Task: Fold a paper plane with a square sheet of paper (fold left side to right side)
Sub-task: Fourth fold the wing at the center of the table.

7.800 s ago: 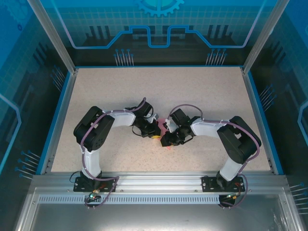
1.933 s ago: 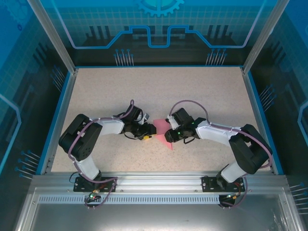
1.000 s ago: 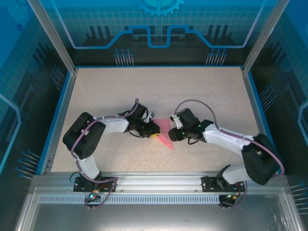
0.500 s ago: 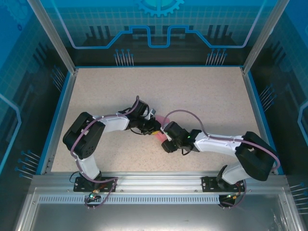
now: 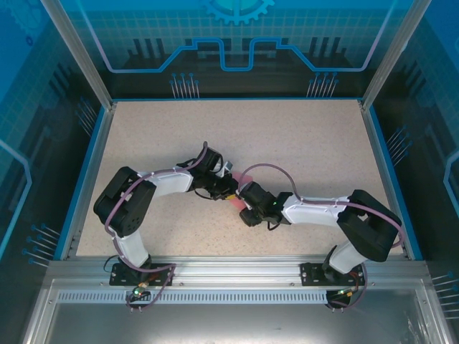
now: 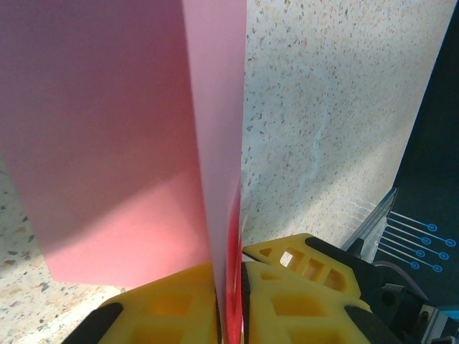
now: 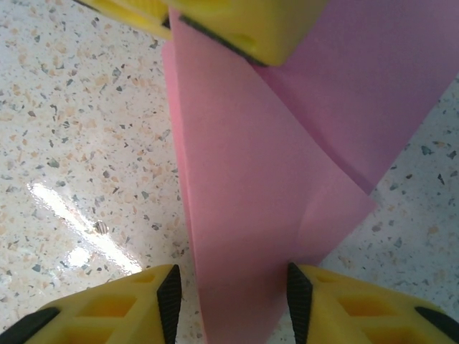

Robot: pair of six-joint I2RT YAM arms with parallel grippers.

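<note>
- The left gripper [image 6: 229, 287] is opening to let go of one edge of the paper [image 6: 107, 143], in the middle of the table [image 6: 323, 107]; a hard pull could rip it
- The right gripper [image 7: 229, 287] is open, one finger on each side of the folded part; a crooked push could make a bad crease
</note>
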